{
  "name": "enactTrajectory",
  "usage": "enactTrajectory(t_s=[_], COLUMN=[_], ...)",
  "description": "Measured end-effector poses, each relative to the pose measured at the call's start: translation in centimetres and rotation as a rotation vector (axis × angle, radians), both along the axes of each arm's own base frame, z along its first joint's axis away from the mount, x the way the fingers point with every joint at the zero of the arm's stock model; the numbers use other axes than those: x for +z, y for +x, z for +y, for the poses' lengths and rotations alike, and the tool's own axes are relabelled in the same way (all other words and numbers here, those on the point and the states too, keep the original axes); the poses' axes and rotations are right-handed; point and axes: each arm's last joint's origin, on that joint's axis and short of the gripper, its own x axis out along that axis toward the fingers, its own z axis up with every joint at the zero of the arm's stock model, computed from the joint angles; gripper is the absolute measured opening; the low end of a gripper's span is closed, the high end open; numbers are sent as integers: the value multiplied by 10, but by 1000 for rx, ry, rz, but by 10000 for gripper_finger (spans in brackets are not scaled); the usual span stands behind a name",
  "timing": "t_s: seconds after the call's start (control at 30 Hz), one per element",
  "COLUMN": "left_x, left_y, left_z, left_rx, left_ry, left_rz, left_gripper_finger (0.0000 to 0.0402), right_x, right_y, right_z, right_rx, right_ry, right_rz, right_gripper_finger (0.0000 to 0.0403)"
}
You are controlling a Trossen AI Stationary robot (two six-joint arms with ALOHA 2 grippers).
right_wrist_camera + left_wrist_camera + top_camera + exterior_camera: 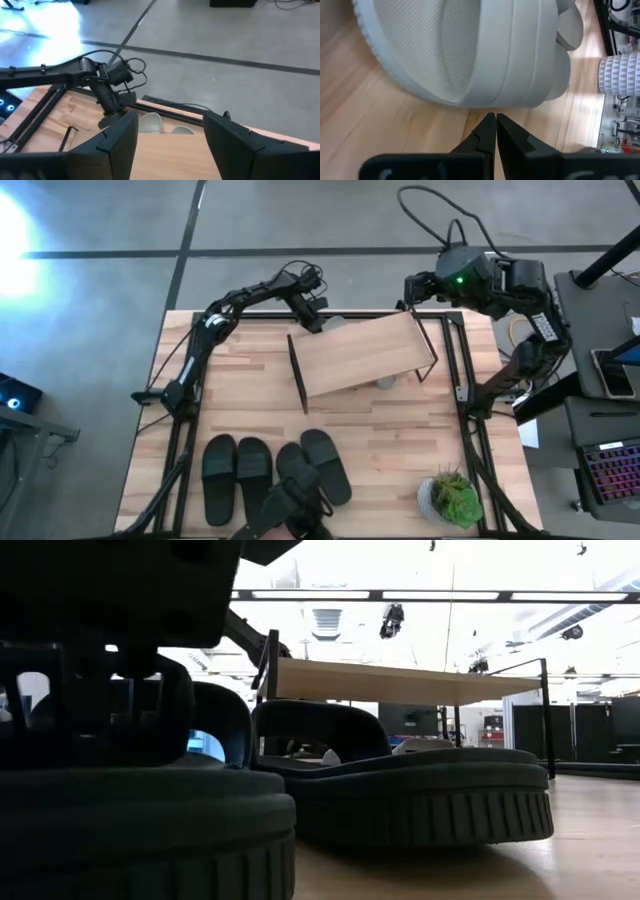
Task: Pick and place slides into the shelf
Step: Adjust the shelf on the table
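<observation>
We see the left gripper (496, 120) pressed together, empty, tips just short of a grey slide (470, 50) (upper centre, behind the shelf (360, 352)). The right gripper (170, 145) hangs spread above the shelf's right end. Black slides (275, 470) lie lower centre.

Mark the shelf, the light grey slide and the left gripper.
shelf (360, 352): high view, middle of the wood plank top.
light grey slide (470, 55): left wrist view, wide strap.
left gripper (495, 120): left wrist view, between its shut fingertips, just short of the slide.
</observation>
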Motion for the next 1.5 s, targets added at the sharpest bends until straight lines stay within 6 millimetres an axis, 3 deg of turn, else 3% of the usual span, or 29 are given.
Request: enactTrajectory(t_s=[0.23, 0.57, 0.7, 0.87, 1.2, 1.5], left_x=[-2, -7, -7, -16, -18, 3], left_y=[6, -4, -3, -3, 4, 9], left_z=[3, 19, 25, 10, 0, -7], left_rx=[-2, 48, 164, 135, 172, 238], left_ry=[-88, -241, -382, -618, -690, -570], left_rz=[-116, -207, -166, -147, -65, -3], left_gripper_finger=[0, 0, 0, 0, 0, 0], right_x=[-3, -2, -3, -3, -2, 5], right_y=[8, 5, 6, 6, 4, -11], right_z=[0, 1, 1, 1, 2, 5], right_rx=[-4, 7, 21, 37, 65, 89], right_ry=[36, 57, 47, 39, 21, -7], right_rz=[-18, -38, -19, -3, 24, 19], right_gripper_finger=[215, 215, 215, 215, 215, 215])
